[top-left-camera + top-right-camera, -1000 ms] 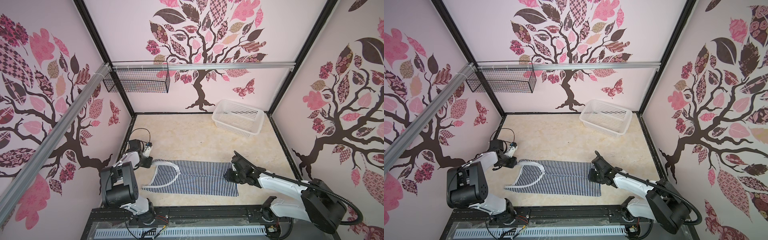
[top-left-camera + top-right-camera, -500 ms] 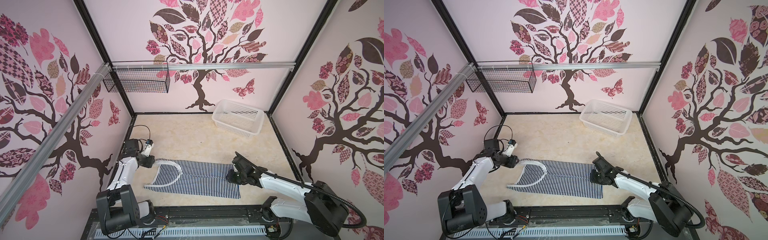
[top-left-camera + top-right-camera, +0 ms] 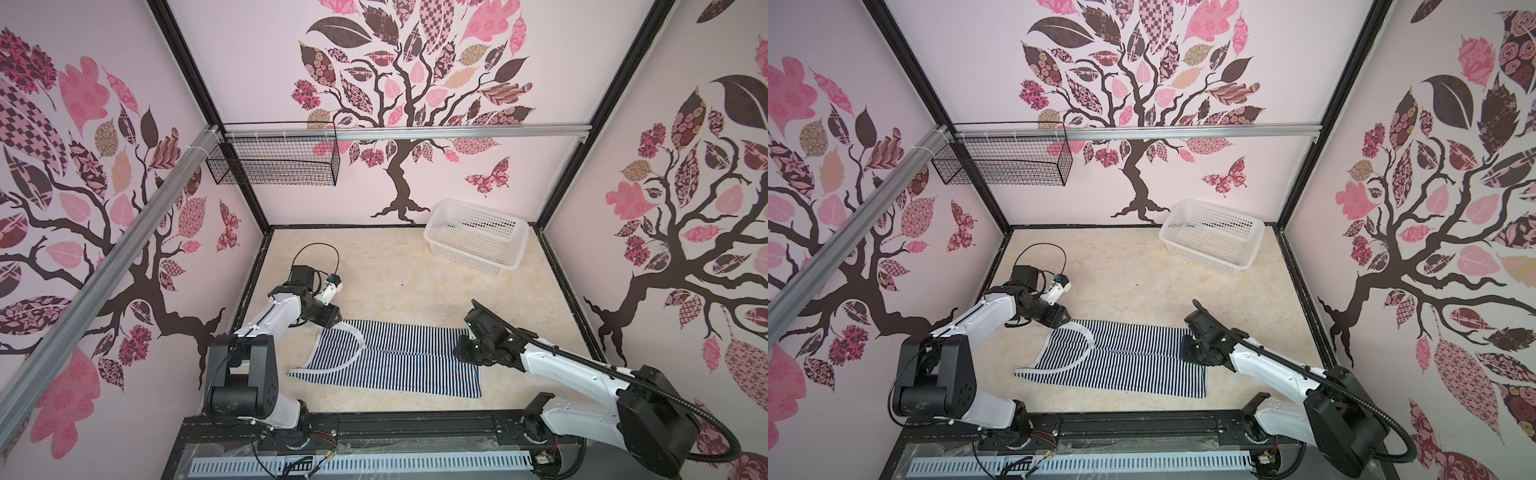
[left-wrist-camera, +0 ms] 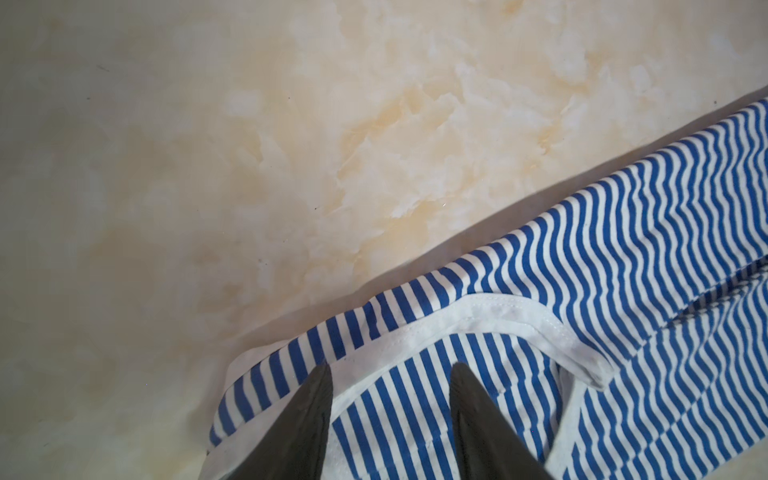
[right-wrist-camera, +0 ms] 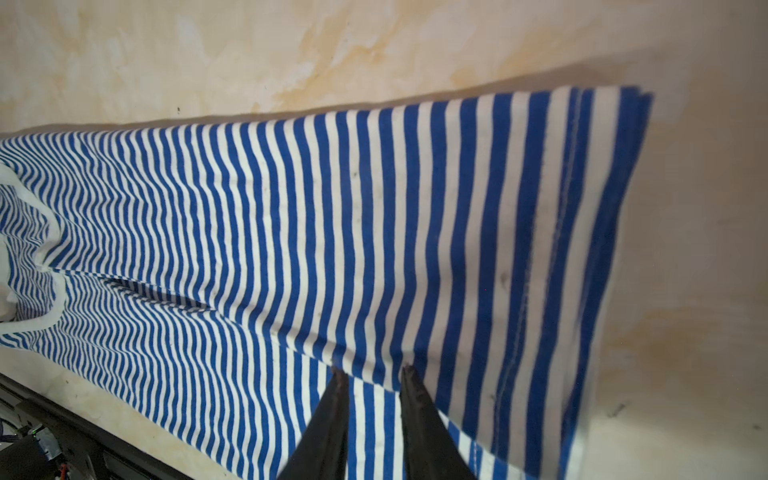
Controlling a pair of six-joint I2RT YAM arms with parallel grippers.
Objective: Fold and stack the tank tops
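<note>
The soft navy-and-white striped tank top lies flat in the lower middle of both top views, folded lengthwise, ready for a crosswise fold, I judge. The left gripper holds its jaws spread over the white-edged strap. The right gripper has its jaws narrowly apart near the hem — whether they nip cloth, I cannot tell.

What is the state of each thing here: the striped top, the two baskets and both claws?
tank top: flat on the table, folded lengthwise.
white basket: upright, empty.
wire basket: hanging from the rail on the back wall; contents unclear.
left claw: open, above the strap end of the top.
right claw: jaws slightly apart, tips at the cloth near the hem.
</note>
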